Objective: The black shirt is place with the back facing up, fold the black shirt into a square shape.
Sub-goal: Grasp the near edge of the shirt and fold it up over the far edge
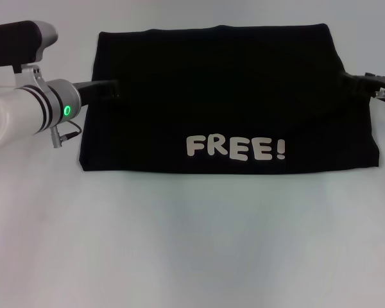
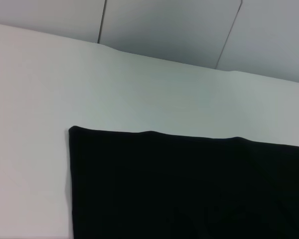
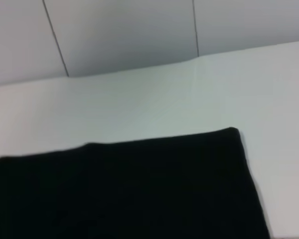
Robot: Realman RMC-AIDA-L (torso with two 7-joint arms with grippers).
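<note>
Head view: black shirt [image 1: 224, 96] folded, left gripper [image 1: 106, 88] and right gripper [image 1: 356, 82] at its side edges, claw state unclear; uneven grabs risk skewing fold.

The black shirt [image 1: 224, 96] lies flat on the white table, folded into a wide rectangle, broader than it is deep. White block lettering "FREE!" [image 1: 235, 148] faces up near its front edge, right of centre. Its far edge runs nearly straight; the right side bulges out a little lower down.
</note>
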